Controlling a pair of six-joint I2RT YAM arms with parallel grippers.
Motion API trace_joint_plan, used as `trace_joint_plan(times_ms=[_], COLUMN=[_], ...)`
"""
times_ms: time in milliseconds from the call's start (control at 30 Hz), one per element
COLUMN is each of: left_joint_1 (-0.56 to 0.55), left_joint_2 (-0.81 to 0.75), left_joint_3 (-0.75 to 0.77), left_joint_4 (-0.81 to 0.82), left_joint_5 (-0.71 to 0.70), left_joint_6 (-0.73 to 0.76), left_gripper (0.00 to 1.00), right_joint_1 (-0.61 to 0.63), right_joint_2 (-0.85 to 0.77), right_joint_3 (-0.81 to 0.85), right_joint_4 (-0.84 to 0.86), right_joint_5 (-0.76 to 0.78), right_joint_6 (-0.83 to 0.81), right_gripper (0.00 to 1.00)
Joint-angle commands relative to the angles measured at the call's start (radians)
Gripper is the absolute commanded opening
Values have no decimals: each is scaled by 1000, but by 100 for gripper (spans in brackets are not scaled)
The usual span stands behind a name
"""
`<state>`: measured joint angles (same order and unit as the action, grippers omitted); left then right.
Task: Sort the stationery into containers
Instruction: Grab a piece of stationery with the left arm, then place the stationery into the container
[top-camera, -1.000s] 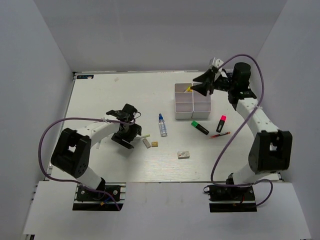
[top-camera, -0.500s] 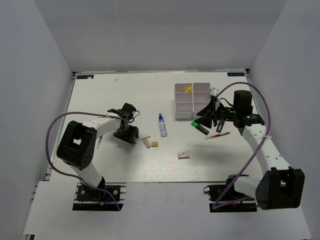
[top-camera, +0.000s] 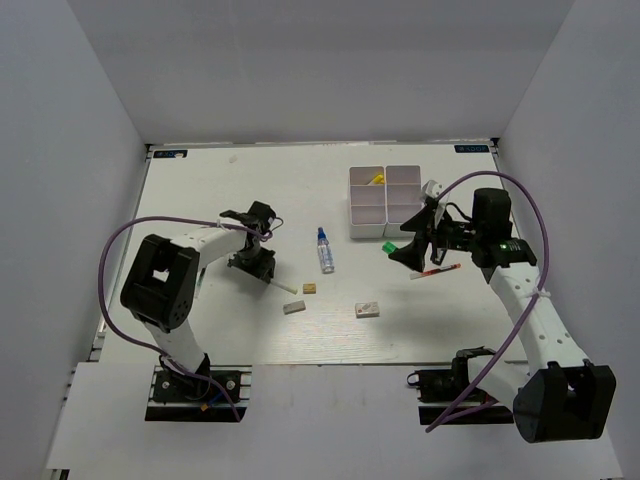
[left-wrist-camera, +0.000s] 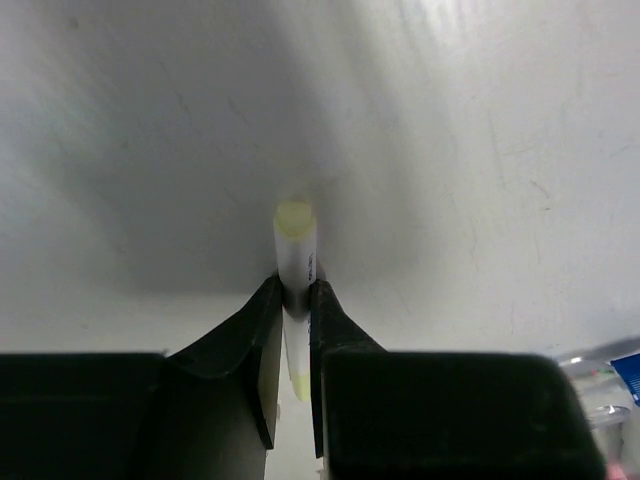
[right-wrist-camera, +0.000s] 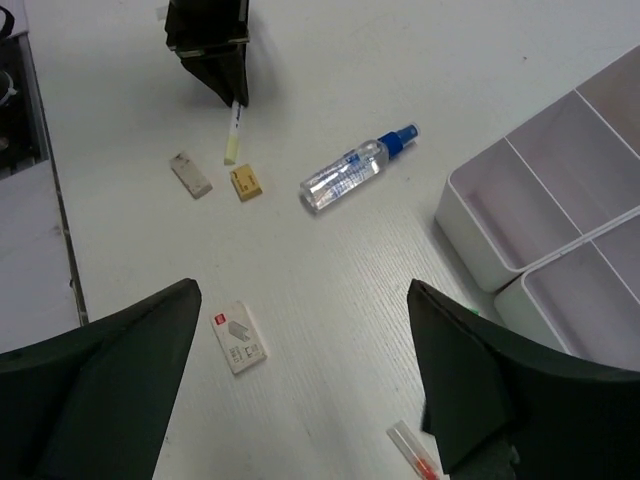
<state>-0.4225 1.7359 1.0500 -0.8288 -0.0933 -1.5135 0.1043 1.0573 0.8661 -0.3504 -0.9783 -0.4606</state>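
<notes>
Pinching a yellow-capped white pen (left-wrist-camera: 296, 262) between closed fingers, the left hand (top-camera: 262, 270) sits low over the bench (top-camera: 200, 190), well apart from the white tray (top-camera: 352, 215) off to its right. Picking up this pen looks to be the step in hand; the next move calls for lifting it and carrying it across to a compartment. The right hand (top-camera: 408, 250) hangs spread open and holding nothing, over the red pen (top-camera: 440, 270) near the tray.
</notes>
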Motion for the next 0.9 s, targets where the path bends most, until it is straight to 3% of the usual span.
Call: trace_joint_plan(times_ms=[0,133,267,367,433,467,633,867], left_joint_1=[5,5,-18,-27,-38,-38,-59,-91], left_joint_2=[2,-35,-45,-55,-55,-44,34,230], left_joint_3=[31,116,244,265,280,307,430,732], left_joint_4=[25,74,177,420,598,650,853,912], left_joint_5=[-123,-172,-171,34,200,255,444,445], left_joint_6=[64,162,347,600,735,783,990,1180], left_gripper=[10,2,0,0,0,0,0,0], right_joint_1=[-5,-9,-14,-17,-20,-20,-29,-46], right_joint_2=[-23,-29,-30,-19,-10,-8,-8,-25], right_joint_3=[-10,-16,-29,-39,-42,-45,-67,-96], right_joint_4=[4,-1,-10,-16,-33,-35,-47,-65], right_joint_5=[61,127,159,184,190,216,289,326], right_joint_6=[63,74,56,68,65,72,83,76], right_gripper=[90,90,88,64,17,3,0,3])
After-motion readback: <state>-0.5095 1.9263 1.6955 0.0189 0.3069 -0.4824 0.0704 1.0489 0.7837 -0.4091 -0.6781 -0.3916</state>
